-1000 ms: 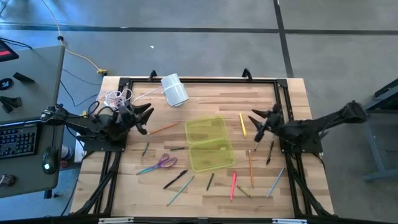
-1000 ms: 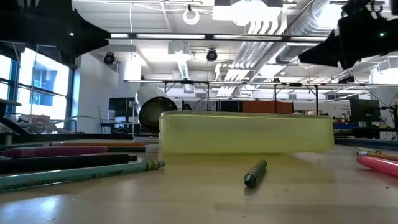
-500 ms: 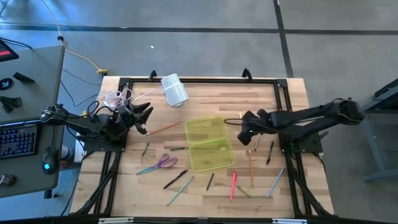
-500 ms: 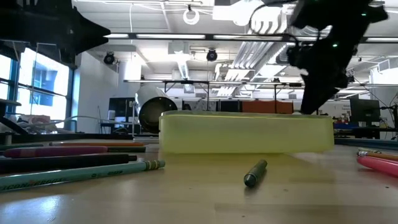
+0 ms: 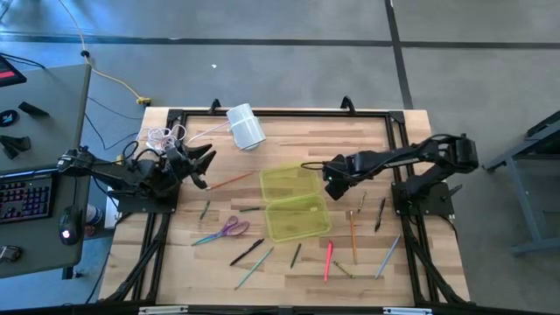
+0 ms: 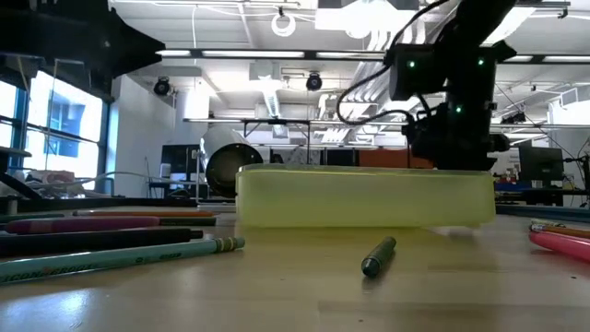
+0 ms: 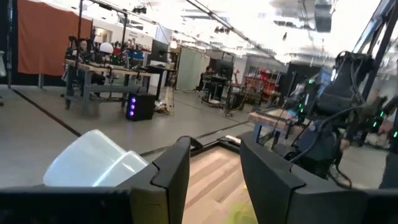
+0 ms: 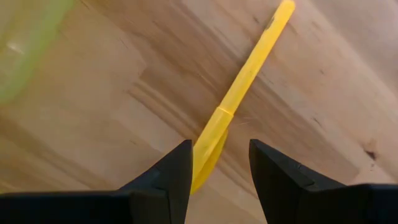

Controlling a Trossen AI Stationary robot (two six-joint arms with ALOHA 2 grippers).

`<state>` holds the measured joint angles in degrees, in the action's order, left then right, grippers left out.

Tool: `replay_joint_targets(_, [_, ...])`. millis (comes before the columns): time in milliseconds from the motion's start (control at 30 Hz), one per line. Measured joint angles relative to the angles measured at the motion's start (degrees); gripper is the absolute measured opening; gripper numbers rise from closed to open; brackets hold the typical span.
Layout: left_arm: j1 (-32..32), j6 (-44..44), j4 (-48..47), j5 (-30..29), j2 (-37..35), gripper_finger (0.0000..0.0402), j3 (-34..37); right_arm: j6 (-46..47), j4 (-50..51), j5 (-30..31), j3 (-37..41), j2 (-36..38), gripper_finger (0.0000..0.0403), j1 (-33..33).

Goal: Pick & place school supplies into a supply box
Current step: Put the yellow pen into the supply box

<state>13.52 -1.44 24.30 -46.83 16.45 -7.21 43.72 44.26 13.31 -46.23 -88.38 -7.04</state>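
- The right hand [image 5: 333, 179] is stretched out low over the pale wooden slatted worktop [image 5: 289, 140], just right of the translucent yellow-green shallow plastic supply box [image 5: 293, 203], which lies open at the centre.
- In the right wrist view its two dark fingers [image 8: 165, 180] stand narrowly apart, straddling one end of the thin yellow pen [image 8: 239, 99]; nothing is pinched yet.
- That straddle looks chosen so that closing would clamp the pen across its width.
- The pen lies flat on the wood beside the box, so a carry over the rim would be short.
- The left hand [image 5: 199, 166] waits at the left edge with fingers parted, gripping nothing.
- Purple-and-teal-handled scissors [image 5: 225, 231] and other pens lie scattered nearer, outside the box.
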Motion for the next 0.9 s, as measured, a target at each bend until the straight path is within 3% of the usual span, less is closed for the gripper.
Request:
replay_joint_targets(167, [0.00, -0.31, -25.33, -0.47, 3.32, 0.0177, -14.48, -0.57, -0.40, -0.41, 0.01, -1.21, 0.0145, -1.57])
replay_joint_targets(267, [0.00, -6.17, -42.39, -0.02, 8.27, 0.0177, -24.84, -0.65, -1.29, -0.43, 0.17, -1.31, 0.0145, -2.10])
replay_joint_targets(467, [0.00, -15.92, -66.57, 7.84, 18.36, 0.0177, -38.83, -2.11, -2.35, -0.84, 0.23, -1.31, 0.0145, -2.37])
replay_joint_targets(567, [0.00, -19.25, -70.37, 8.45, 22.13, 0.0177, -41.05, -2.44, -2.35, -0.77, 0.25, -1.31, 0.0140, -2.37])
replay_joint_targets(900, [0.00, -20.10, -70.48, 6.26, 29.01, 0.0177, -41.21, -2.22, -3.40, -0.69, -0.05, -5.64, 0.0117, -2.33])
